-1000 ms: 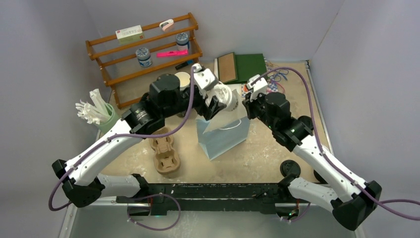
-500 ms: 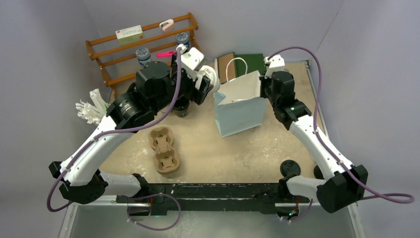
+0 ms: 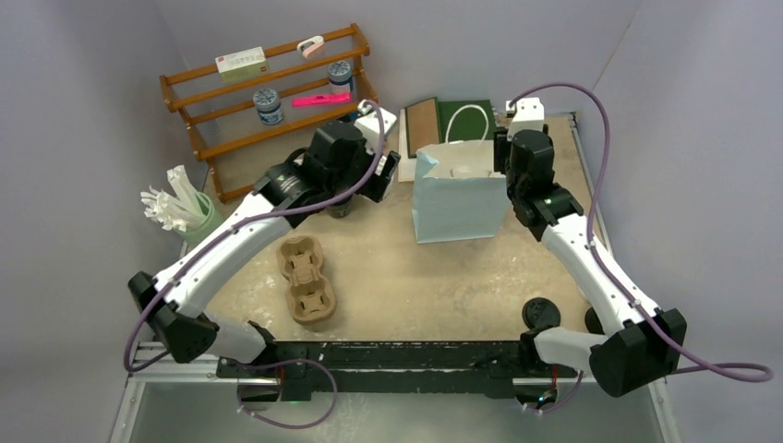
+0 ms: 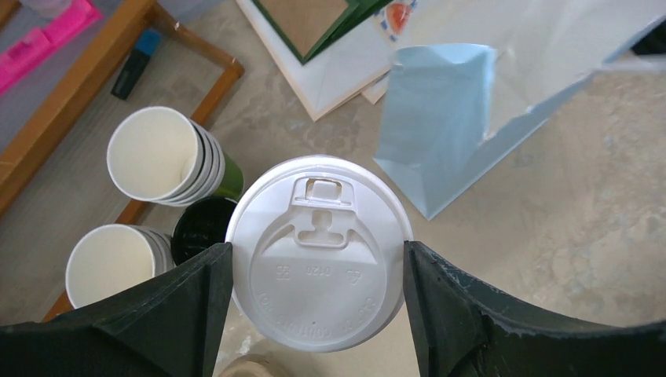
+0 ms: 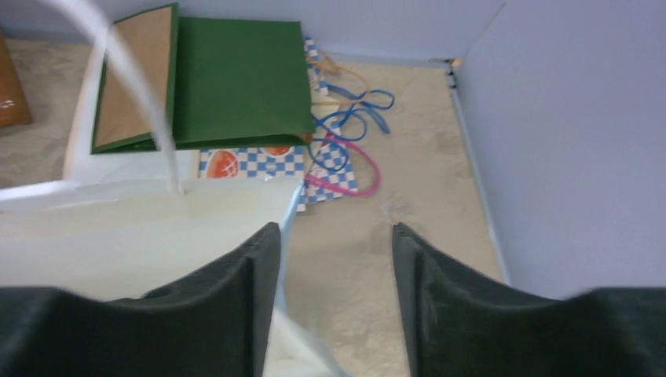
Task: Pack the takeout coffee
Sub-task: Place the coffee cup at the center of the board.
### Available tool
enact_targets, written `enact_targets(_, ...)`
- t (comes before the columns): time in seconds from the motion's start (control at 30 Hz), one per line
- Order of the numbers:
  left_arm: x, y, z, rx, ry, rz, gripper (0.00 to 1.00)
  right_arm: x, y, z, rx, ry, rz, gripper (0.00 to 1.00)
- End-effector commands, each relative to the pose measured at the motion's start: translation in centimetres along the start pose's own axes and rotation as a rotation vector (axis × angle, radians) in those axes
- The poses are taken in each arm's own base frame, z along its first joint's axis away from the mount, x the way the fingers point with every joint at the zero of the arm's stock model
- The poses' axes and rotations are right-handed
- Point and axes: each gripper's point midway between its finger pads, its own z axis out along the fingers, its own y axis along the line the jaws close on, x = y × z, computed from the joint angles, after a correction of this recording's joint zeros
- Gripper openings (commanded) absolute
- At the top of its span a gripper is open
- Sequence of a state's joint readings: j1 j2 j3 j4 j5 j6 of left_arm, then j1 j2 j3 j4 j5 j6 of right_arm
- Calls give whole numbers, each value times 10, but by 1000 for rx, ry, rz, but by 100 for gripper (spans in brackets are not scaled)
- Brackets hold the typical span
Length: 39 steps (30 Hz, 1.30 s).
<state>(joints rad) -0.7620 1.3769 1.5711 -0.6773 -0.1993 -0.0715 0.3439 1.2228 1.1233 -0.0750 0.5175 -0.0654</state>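
A cream-white takeout coffee (image 4: 318,255) with a white snap-on lid sits between my left gripper's fingers (image 4: 196,310), which press on both sides of the lid. My left gripper (image 3: 380,175) hangs just left of the upright light-blue paper bag (image 3: 459,198). The black takeout coffee (image 4: 198,228) stands below it, beside the stacked cups, and is mostly hidden in the top view. My right gripper (image 5: 334,236) is open at the bag's right top edge. The bag's wall (image 5: 287,228) lies against its left finger.
Two stacks of lidless cream cups (image 4: 153,153) stand by the wooden rack (image 3: 268,88). A brown pulp cup carrier (image 3: 307,281) lies at front left. Flat green and brown bags (image 3: 462,120) lie behind the blue bag. A round black disc (image 3: 541,312) rests at front right.
The right arm stood the bag upright, carried it back and right, then opened its jaws. The left arm swung back and left with the white cup.
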Motion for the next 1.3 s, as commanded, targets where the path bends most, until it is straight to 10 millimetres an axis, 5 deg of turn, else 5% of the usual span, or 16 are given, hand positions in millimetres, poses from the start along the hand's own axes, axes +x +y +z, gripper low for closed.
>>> enact_targets(0.0, 12, 14, 44, -73, 17, -42, 43, -39, -24, -18, 66, -109, 54, 65)
enact_targets(0.1, 25, 25, 75, -111, 57, -33, 43, -55, -30, -32, 57, -128, 72, 74)
enact_targets(0.4, 70, 48, 146, -159, 145, -28, 43, -90, -60, -98, 28, -165, 148, 78)
enact_targets(0.6, 87, 45, 172, -121, 166, -66, 51, -101, -38, -124, -158, -155, 223, 83)
enact_targets(0.93, 102, 39, 185, -80, 222, -138, 74, -124, -5, -144, -386, -154, 217, 90)
enact_targets(1.03, 91, 40, 178, -85, 195, -162, 85, -126, 3, -149, -442, -149, 206, 90)
enact_targets(1.27, 58, 45, 160, -103, 133, -176, 91, -124, 15, -156, -516, -149, 214, 92)
